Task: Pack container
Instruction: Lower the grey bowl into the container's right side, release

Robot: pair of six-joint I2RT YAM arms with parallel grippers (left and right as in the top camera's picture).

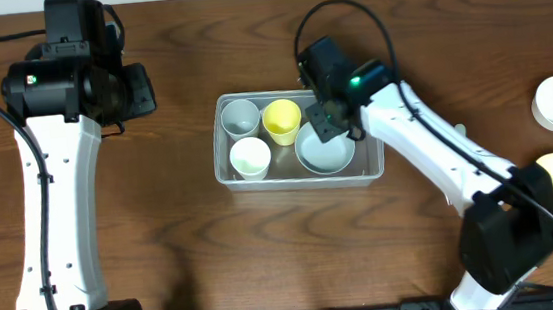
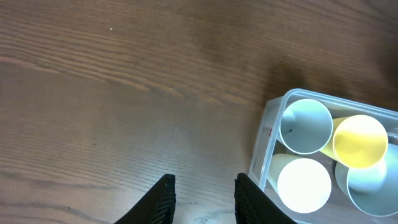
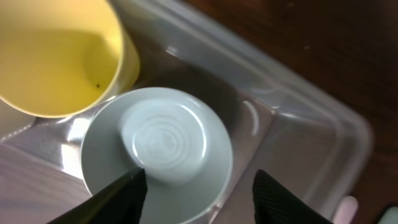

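Container [image 1: 289, 180] sits centre of the counter [image 1: 216, 261], four pieces inside.
Overhead: my right end effector [image 1: 329, 120] hangs over its blue bowl [image 1: 324, 151]. Left wrist: my left end effector [image 2: 204, 200] is spread above bare wood beside the container. Right wrist: it's spread wide over that bowl.

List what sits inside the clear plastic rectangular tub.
Four pieces: a pale blue cup, a yellow cup, a whitish cup and a pale blue bowl. The right gripper overhangs the bowl, hiding that corner of the tub.
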